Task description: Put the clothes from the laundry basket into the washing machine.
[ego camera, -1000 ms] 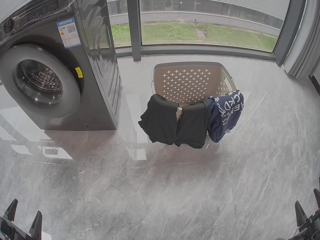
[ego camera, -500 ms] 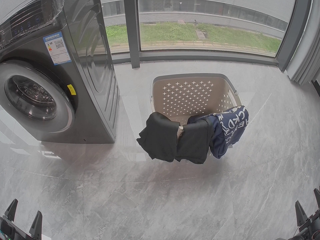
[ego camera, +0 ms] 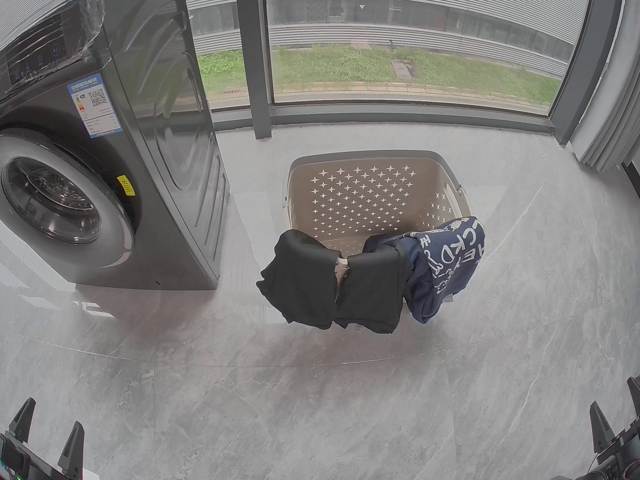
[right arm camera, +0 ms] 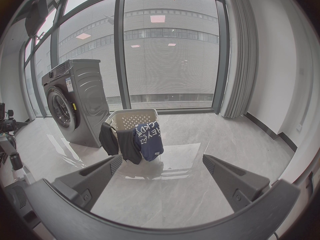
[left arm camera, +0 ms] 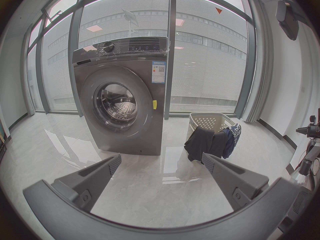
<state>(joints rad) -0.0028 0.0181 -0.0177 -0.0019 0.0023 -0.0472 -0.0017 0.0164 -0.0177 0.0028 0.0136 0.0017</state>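
Note:
A beige laundry basket stands on the floor ahead. Two black garments and a navy printed one hang over its near rim. The grey washing machine stands to the basket's left, round door closed. My left gripper is open and empty at the lower left, far from the basket. My right gripper is open and empty at the lower right.
A wide window with a dark post runs behind the basket and machine. A grey curtain hangs at the far right. Bare tiled floor lies between me and the basket.
The whole head view has shifted: basket and machine now sit lower and further left in the picture, so the camera moved. Both grippers moved along with it, open.

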